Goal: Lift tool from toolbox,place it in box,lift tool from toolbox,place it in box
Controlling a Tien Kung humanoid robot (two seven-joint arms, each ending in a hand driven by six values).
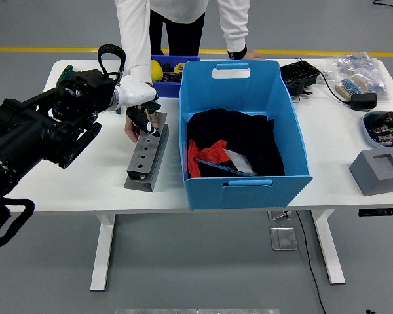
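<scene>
My left hand point(144, 116) reaches in from the left over the far end of the grey perforated metal toolbox point(144, 160). Its dark fingers point(141, 115) hold no tool and are right at the toolbox's top end. A person's hand point(131, 127) grips that same end of the toolbox from the left, just behind my fingers. To the right stands the big blue box point(295, 140), with black and red cloth point(239, 147) inside. My right arm is out of sight.
A small dark blue bin point(173, 65) with a yellow item stands behind the toolbox. The person stands at the far edge, their other hand point(239, 53) behind the blue box. A black case, cable bags, a parts bowl and a grey foam block point(380, 171) are at the right.
</scene>
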